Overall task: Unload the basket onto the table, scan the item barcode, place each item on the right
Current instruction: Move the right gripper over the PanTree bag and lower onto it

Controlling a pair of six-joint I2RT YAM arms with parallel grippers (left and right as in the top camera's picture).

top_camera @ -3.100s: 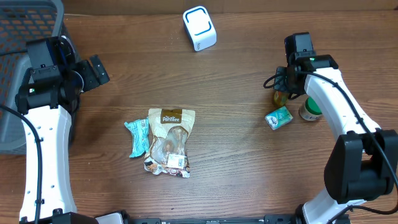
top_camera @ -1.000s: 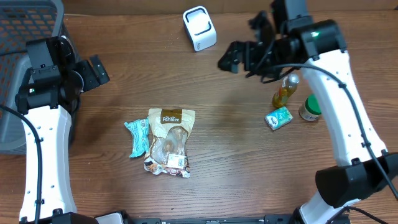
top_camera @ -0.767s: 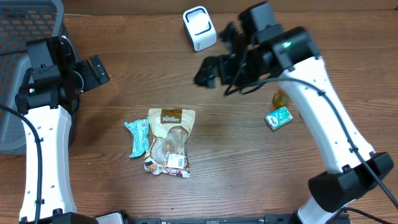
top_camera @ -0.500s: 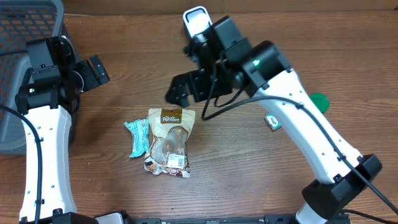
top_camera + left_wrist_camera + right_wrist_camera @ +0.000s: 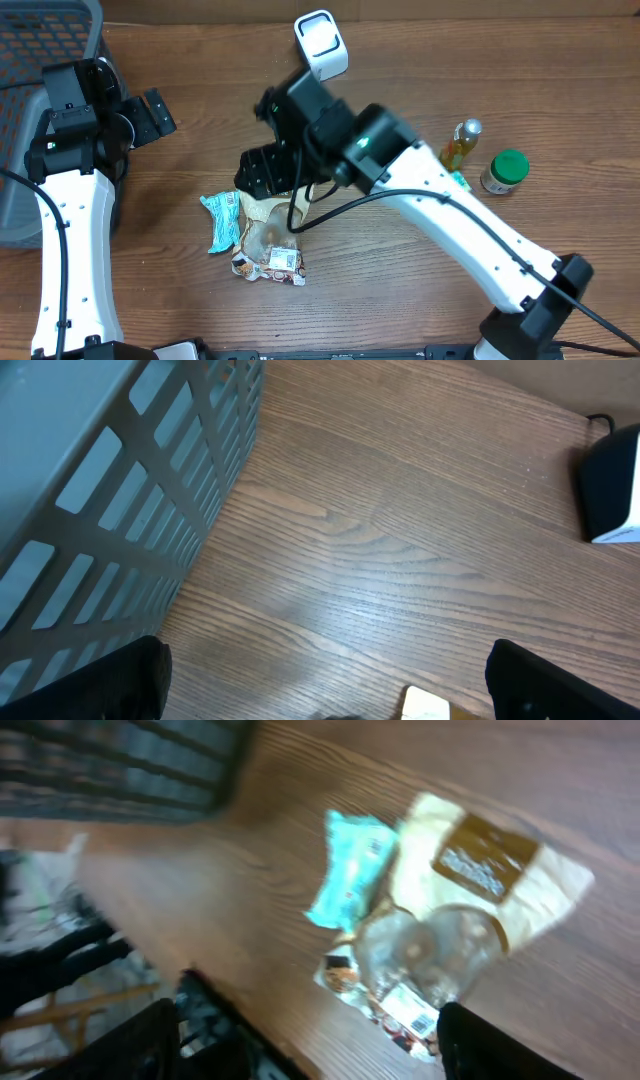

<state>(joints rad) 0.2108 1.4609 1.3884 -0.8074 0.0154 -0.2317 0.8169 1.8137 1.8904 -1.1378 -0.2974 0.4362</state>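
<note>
A tan and clear snack bag lies flat at the table's middle, with a white barcode label near its lower end. A teal packet lies against its left side. The white scanner stands at the back centre. My right gripper hovers over the bag's top edge, open, with nothing between its fingers. Its wrist view shows the bag, the label and the teal packet below the right gripper. My left gripper hangs open at the far left, away from the items.
A grey slatted basket fills the back left corner and shows close by as the basket in the left wrist view. At the right stand a yellow bottle and a green-capped jar.
My right arm has swung left from beside the bottle, across the table, to above the snack bag. Its jaws have widened a lot. The left arm has not moved.
</note>
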